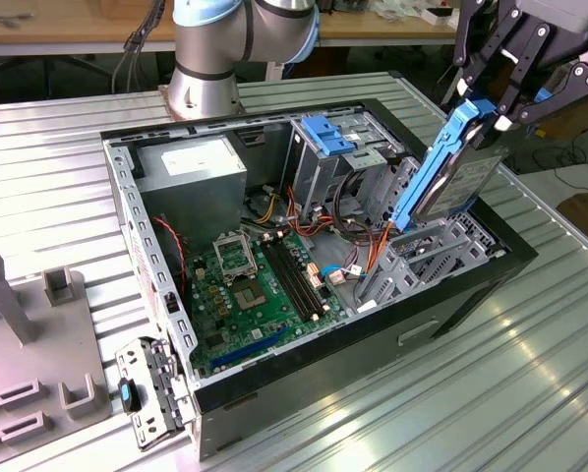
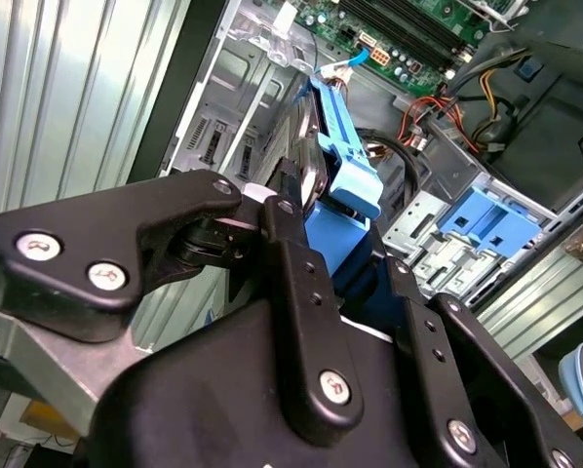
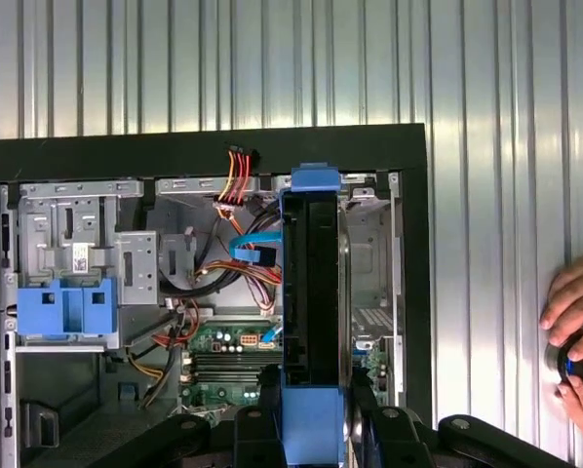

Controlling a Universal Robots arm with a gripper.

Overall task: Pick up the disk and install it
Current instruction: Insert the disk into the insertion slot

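One ribbed metal table (image 1: 530, 393) carries one open computer case (image 1: 451, 324). In the exterior view the case holds one motherboard (image 1: 245, 285), one power supply (image 1: 191, 167) at ten o'clock and one fixed blue bracket (image 1: 328, 133) at one o'clock. There is one disk (image 1: 449, 162) at three o'clock, clamped by one gripper (image 1: 493, 113). One arm base (image 1: 205, 84) stands at twelve o'clock and one grey fixture (image 1: 29, 354) at eight o'clock. One person's hand (image 3: 574, 322) appears in the first wrist view.

The arm (image 1: 207, 54) is silver-grey metal with pale blue joint caps (image 1: 211, 12) above a round flanged base (image 1: 202, 98). Its tool (image 1: 489, 108) is matte black — flat angular linkage bars (image 2: 297, 292) pinned with bright silver screws (image 2: 334, 388) — over a smooth, glossy black housing (image 2: 223, 400).
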